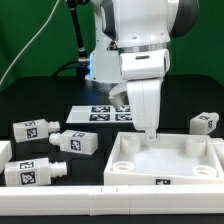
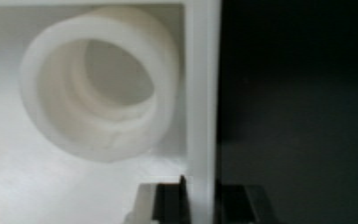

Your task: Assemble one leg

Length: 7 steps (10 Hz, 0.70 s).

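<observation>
My gripper (image 1: 152,131) points straight down at the far wall of the large white tray-like panel (image 1: 130,182). In the wrist view the gripper (image 2: 202,200) has one dark finger (image 2: 163,203) on each side of the panel's thin upright wall (image 2: 202,90), shut on it. A round socket (image 2: 96,95) in the panel's floor lies beside the wall. Several legs, chunky white blocks with tags, lie loose: three at the exterior view's left (image 1: 35,127) (image 1: 75,141) (image 1: 32,172) and one at its right (image 1: 203,122).
The marker board (image 1: 105,112) lies flat on the black table behind the panel. A long white rail (image 1: 60,190) runs along the front edge. The arm's base and cables stand at the back.
</observation>
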{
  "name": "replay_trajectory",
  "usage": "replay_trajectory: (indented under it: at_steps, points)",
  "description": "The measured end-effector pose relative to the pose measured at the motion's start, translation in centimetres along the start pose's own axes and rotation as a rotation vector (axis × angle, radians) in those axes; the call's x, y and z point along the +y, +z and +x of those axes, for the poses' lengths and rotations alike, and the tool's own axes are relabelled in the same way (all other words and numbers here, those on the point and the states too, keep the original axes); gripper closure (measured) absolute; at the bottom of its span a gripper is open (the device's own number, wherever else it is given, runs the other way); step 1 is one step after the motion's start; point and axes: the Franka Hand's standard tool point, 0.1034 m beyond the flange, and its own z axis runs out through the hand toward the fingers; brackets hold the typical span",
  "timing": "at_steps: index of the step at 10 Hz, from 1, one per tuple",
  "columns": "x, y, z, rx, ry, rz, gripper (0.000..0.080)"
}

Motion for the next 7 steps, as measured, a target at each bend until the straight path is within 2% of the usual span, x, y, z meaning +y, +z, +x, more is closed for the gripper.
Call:
replay_trajectory:
  at_steps: [3, 4, 5, 7]
  points:
    - [0.1, 0.0, 0.0, -0.002, -0.008, -0.003, 0.0747]
    - [0.3, -0.2, 0.3, 0.000, 0.000, -0.008, 0.0674]
    - [0.5, -0.6, 0.6, 0.002, 0.014, -0.020, 0.0674]
    - [0.6, -2.2, 0.8, 0.015, 0.134, -0.068, 0.0292]
